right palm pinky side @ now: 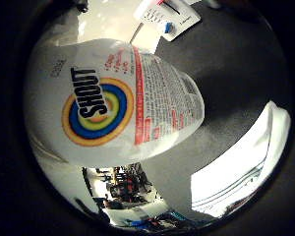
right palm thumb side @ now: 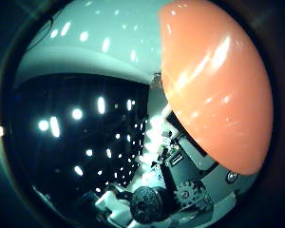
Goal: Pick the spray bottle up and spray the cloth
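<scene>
Spray bottle fills the centre of the little-finger-side view, so it sits right vs. the palm, label facing the cam. Its white body looks big at one side of the frame and narrows toward the mid-frame. My read: the long axis runs across the palm, not along it. The nozzle end isn't in view, so I can't say which way the spray would go.

Cloth is a white sheet lying on the dark table, near the frame's edge, past the bottle's narrow end. In the pic a strip of bare table sits btw. the two. They look apart, with the bottle prob. off the surface, though that's a guess.

That's the relation the next move turns on: the bottle is at the palm and the cloth lies off to the side of it, so the nozzle has to be brought round to face that sheet before any squeeze.

A small white box with a blue spot lies on the table by the opposite edge of the frame, well away from the cloth.

In the thumb-side view an orange rounded shape crowds the frame, v. close. I can't tell if it's part of the bottle. Beside it are white, black and geared parts of the hand. Hand state: can't tell if it's spread or closed on the bottle.
</scene>
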Tool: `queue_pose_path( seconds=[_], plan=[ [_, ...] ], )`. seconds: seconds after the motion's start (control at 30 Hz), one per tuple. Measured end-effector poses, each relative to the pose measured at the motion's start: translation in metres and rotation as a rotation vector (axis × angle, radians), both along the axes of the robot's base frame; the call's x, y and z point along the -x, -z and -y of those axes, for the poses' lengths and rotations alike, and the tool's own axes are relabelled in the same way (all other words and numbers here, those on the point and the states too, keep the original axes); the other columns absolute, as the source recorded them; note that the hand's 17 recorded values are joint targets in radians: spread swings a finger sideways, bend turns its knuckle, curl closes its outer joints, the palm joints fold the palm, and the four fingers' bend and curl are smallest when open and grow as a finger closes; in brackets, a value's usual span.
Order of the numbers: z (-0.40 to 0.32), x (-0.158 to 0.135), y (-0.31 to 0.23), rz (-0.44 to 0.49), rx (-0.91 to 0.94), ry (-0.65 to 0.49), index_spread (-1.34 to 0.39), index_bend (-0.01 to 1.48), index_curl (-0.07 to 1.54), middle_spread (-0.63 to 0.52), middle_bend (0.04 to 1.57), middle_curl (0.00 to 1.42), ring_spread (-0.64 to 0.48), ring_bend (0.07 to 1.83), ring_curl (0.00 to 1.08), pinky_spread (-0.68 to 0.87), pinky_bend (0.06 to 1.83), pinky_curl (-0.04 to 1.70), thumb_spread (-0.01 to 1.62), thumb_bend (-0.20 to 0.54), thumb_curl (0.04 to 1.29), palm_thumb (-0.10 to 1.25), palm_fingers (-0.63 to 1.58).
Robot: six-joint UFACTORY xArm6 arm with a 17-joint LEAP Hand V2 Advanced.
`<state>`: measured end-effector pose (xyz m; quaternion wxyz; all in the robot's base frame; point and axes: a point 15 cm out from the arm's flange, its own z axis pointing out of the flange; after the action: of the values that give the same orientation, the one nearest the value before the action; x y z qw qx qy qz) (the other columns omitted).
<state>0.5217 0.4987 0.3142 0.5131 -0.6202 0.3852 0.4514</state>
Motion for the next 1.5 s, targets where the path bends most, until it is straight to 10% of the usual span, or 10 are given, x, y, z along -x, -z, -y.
queue_pose_path(
  seconds=[0.17,0.4,1.5],
  plan=[
    [0.005,0.011,0.01,0.056,0.084,-0.052,-0.47,0.58,0.52,-0.18,0.69,0.46,-0.05,0.92,0.46,0.01,1.16,0.56,0.88,-0.067,0.68,0.57,0.13],
    [0.015,0.029,0.019,0.163,0.218,-0.144,-0.34,0.17,0.34,0.09,0.21,0.3,0.31,0.38,0.23,0.57,0.89,0.35,0.74,-0.069,0.43,0.14,-0.21],
    [0.1,0.003,-0.056,0.306,0.418,-0.07,-0.27,0.14,0.21,0.21,0.15,0.15,0.37,0.19,0.21,0.54,0.61,0.28,0.7,-0.042,0.36,0.14,-0.13]
  ],
)
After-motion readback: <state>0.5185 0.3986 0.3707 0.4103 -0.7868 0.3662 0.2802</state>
